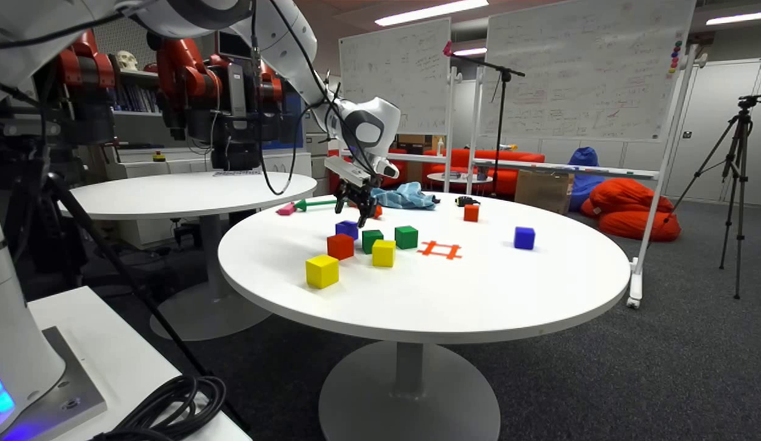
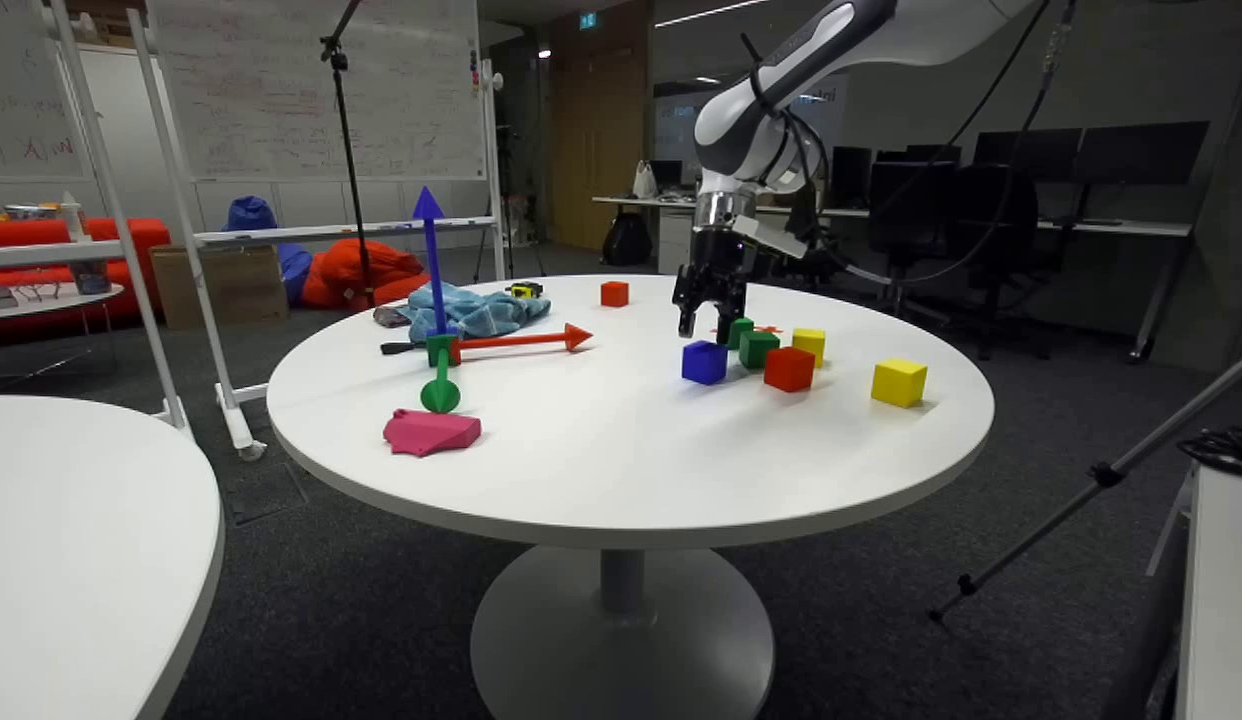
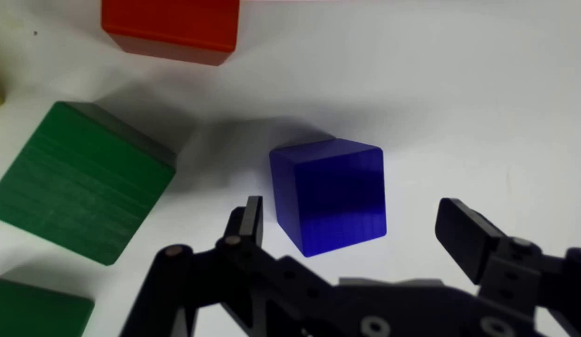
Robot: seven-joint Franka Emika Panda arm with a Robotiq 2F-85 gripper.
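My gripper (image 3: 350, 200) stands open above the table, its fingers pointing down. Below it lies a blue cube (image 3: 339, 201), which in the wrist view appears between the two fingers, nearer the left one, with white tabletop visible on both sides. No contact shows. Both exterior views have the gripper (image 1: 350, 218) just over that blue cube (image 2: 704, 362). Close by in the wrist view are a green cube (image 3: 82, 182), part of another green cube (image 3: 38, 309), a red cube (image 3: 173, 23) cut by the top edge, and a yellow corner at the left.
Two yellow cubes, one nearer the rim (image 1: 322, 271), stand by the group. Farther off are another blue cube (image 1: 524, 237), an orange-red cube (image 1: 471, 212) and a flat orange grid (image 1: 440, 249). A coloured arrow-axes model (image 2: 441, 350), pink piece (image 2: 431, 432) and blue cloth (image 2: 481, 312) also lie there.
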